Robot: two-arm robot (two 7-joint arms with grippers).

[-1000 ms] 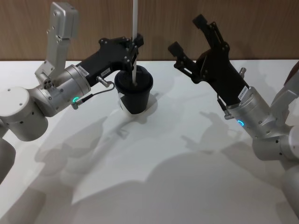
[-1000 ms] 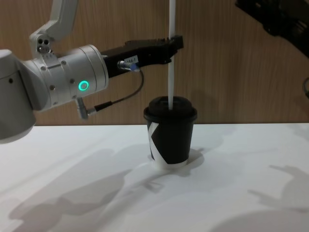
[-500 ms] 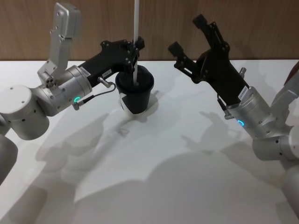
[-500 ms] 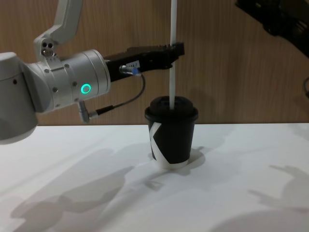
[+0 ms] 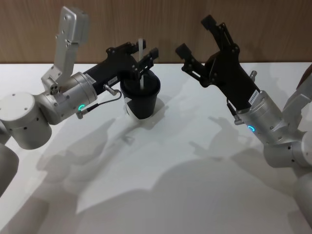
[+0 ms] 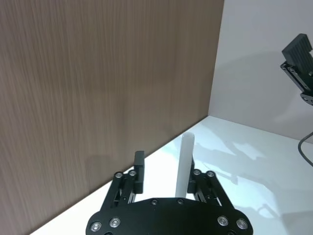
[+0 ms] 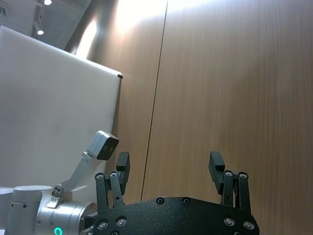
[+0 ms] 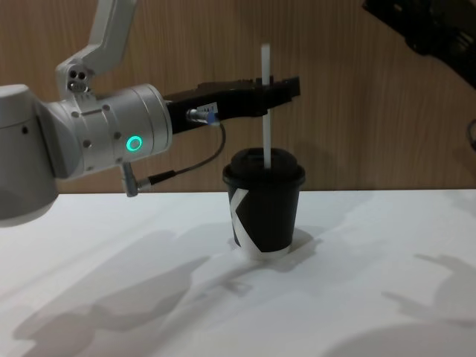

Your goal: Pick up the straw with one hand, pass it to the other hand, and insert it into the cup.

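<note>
The black cup (image 5: 141,101) (image 8: 264,216) stands upright on the white table, left of centre. The white straw (image 5: 140,45) (image 8: 265,134) is upright through the lid, its top a little above my left gripper. My left gripper (image 5: 141,52) (image 8: 279,89) (image 6: 165,169) hovers just over the lid, open, with the straw (image 6: 185,156) between its fingers, close to one finger and apart from the other. Raised to the right of the cup is my right gripper (image 5: 196,35) (image 7: 168,166), open and holding nothing.
A wood-panelled wall (image 5: 273,29) runs close behind the cup. The white table (image 5: 170,170) stretches bare toward the front and between the two arms. My right arm's silver wrist (image 5: 265,122) sits at the right.
The left gripper has opened and let go of the straw, which slid down deeper into the cup so its top now shows. The right arm has not moved.
</note>
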